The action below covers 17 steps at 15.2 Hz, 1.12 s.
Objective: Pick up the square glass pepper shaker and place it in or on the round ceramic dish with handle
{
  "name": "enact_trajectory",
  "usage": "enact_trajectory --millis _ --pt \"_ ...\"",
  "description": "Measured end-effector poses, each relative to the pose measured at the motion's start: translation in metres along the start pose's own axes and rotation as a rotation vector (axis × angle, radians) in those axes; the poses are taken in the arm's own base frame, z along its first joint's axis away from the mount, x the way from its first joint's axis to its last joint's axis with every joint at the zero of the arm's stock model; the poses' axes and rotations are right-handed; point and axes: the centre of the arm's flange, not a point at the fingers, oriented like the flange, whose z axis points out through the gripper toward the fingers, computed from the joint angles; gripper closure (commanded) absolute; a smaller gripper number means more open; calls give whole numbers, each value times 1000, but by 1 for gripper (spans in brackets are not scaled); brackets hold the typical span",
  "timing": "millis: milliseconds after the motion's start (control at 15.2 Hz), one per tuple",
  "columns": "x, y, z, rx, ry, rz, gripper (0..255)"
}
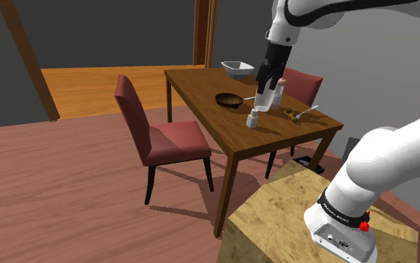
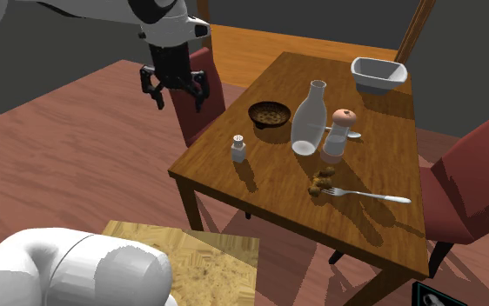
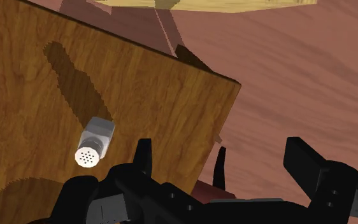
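The black hand (image 2: 176,92) hangs up in the air by a corner of the brown wooden table (image 2: 269,184). Its two fingers (image 2: 153,92) are spread wide apart, and it holds nothing and touches nothing. The small pale pepper shaker (image 2: 239,149), with little holes in its top, stands upright on the table near that corner, lower than the hand and off to one side of the fingers, and the round dark dish (image 2: 270,113) sits near the shaker but apart from it.
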Motion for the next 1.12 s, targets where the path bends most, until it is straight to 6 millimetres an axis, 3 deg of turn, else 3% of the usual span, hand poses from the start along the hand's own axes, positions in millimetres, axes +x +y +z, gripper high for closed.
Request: enact_trajectory --millis 462,990,1122 --pt "45 60 64 -5 -45 38 0" --pt "82 128 137 -12 -96 82 0" --pt "86 137 146 -13 -102 86 0"
